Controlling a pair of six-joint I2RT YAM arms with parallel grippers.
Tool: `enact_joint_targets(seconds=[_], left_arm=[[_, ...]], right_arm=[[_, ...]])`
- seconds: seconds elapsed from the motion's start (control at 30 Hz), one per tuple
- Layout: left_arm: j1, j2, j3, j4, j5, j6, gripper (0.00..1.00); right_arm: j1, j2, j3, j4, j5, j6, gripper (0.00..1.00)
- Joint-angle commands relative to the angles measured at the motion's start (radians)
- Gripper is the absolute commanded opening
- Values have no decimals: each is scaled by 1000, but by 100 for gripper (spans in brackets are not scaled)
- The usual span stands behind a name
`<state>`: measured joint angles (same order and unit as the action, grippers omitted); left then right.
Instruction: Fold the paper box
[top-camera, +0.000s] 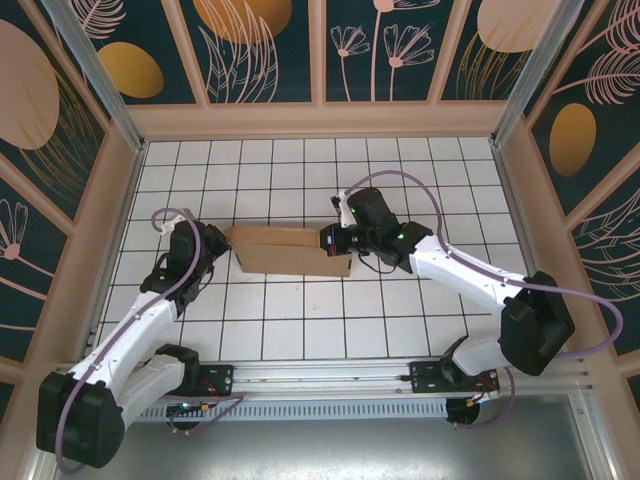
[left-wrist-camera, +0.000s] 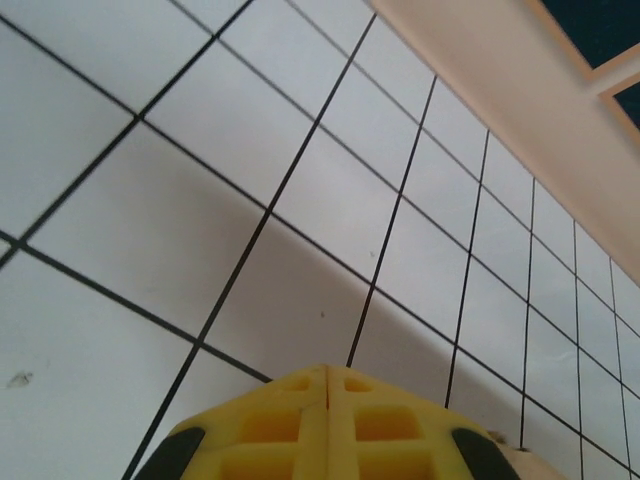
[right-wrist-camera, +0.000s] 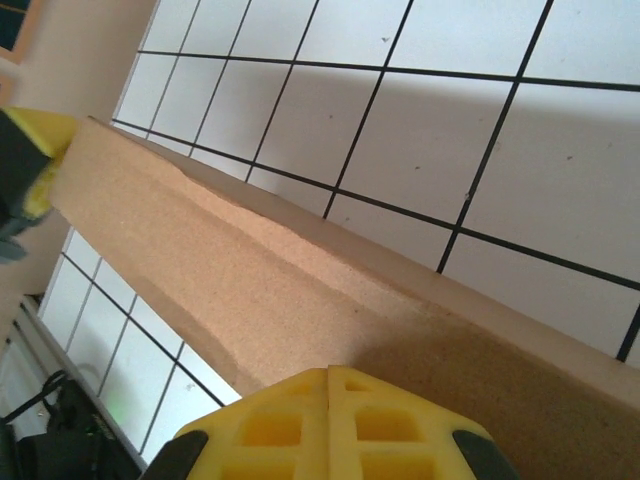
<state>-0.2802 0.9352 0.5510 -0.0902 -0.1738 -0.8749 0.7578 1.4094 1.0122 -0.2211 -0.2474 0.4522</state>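
White gridded tabletop (top-camera: 300, 320), plain brown paper box (top-camera: 285, 250) partly folded, left gripper (left-wrist-camera: 327, 372) and right gripper (right-wrist-camera: 328, 372) both clenched

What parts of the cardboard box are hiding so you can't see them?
- Top view: the paper box has its right end covered by the right gripper, so touching is unclear; its creases are too small.
- Right wrist view: the box runs off the bottom right edge.
- Left wrist view: the bottom edge cuts off the left gripper, which hides whatever lies under it.
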Motion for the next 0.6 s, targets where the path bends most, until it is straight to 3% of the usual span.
enact_joint_targets(seconds=[0.0,0.27,0.57], left_arm=[[3,-18,55,-45,-42,89,0],[3,-34,85,-76,-35,146,0],[3,-35,176,-141,-5,304,0]], right_arm=[[2,52,-6,-182,115,-63,0],[1,32,5,-218,169,-110,0],[-39,-19,14,-275,209,-182,0]])
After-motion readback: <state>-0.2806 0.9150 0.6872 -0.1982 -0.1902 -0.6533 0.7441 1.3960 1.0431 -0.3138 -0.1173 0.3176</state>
